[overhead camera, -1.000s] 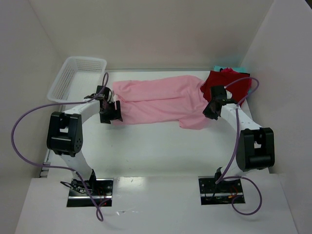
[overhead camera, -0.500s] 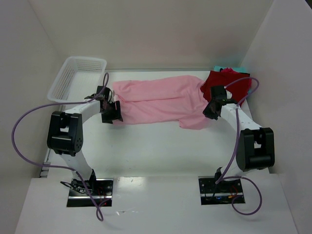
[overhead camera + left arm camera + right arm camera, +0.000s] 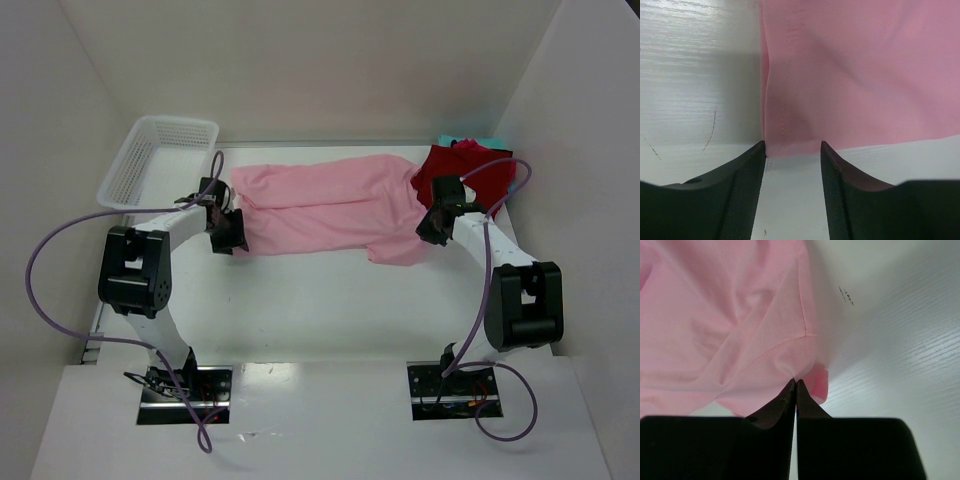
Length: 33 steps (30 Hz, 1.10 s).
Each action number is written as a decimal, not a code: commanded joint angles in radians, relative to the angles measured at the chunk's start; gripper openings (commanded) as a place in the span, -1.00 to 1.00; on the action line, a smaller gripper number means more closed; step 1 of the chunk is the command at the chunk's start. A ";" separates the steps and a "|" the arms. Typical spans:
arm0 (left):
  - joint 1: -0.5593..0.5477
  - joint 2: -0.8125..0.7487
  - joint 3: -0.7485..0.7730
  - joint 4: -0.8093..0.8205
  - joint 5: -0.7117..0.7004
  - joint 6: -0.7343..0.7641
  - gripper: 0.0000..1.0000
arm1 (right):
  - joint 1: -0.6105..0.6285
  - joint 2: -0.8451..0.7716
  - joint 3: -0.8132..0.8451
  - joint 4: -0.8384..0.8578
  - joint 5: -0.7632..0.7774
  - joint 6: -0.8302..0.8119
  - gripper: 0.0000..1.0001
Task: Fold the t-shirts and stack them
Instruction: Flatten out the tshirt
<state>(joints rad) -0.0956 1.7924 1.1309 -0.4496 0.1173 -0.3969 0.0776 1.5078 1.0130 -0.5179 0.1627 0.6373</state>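
A light pink t-shirt (image 3: 330, 205) lies spread across the table's far half. A dark red folded shirt (image 3: 455, 172) sits at the back right, with a teal one (image 3: 462, 139) showing behind it. My left gripper (image 3: 230, 232) is open at the pink shirt's near-left corner; in the left wrist view its tips (image 3: 792, 147) straddle the hem corner (image 3: 777, 145) as they close. My right gripper (image 3: 432, 228) is shut on a pinch of the pink shirt (image 3: 740, 330) at its right side, with cloth bunched at the tips (image 3: 796, 382).
A white mesh basket (image 3: 160, 158) stands at the back left, close to the left arm. White walls enclose the table on three sides. Purple cables loop out from both arms.
The left gripper has partly closed at the pink shirt's corner. The right arm and the shirts have not moved.
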 commanded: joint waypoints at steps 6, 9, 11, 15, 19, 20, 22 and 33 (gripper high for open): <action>0.005 0.024 -0.008 -0.004 0.012 -0.008 -0.14 | -0.006 -0.009 -0.005 0.021 0.014 -0.007 -0.92; 0.005 0.024 -0.008 -0.004 0.012 -0.008 -0.57 | -0.006 -0.009 -0.005 0.021 0.014 -0.007 -0.92; 0.005 0.024 -0.008 -0.004 0.012 -0.008 -0.83 | -0.006 -0.009 0.004 0.021 0.014 -0.007 -0.92; 0.005 -0.010 -0.008 -0.004 0.002 -0.008 -1.00 | -0.006 -0.021 0.004 0.021 0.014 -0.016 -1.00; 0.005 -0.086 0.038 -0.015 -0.021 0.001 -1.00 | -0.006 -0.067 0.055 0.030 -0.018 -0.036 -1.00; 0.005 -0.167 0.105 -0.061 -0.042 0.013 -1.00 | -0.006 -0.110 0.102 0.030 -0.019 -0.059 -1.00; 0.005 -0.214 0.154 -0.070 -0.042 0.027 -1.00 | -0.006 -0.139 0.142 0.030 -0.019 -0.068 -1.00; 0.005 -0.473 0.366 -0.046 -0.127 0.069 -1.00 | -0.006 -0.261 0.560 0.042 -0.075 -0.182 -1.00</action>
<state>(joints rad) -0.0956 1.3724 1.4536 -0.5137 0.0277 -0.3614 0.0776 1.3289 1.4490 -0.5262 0.1020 0.5060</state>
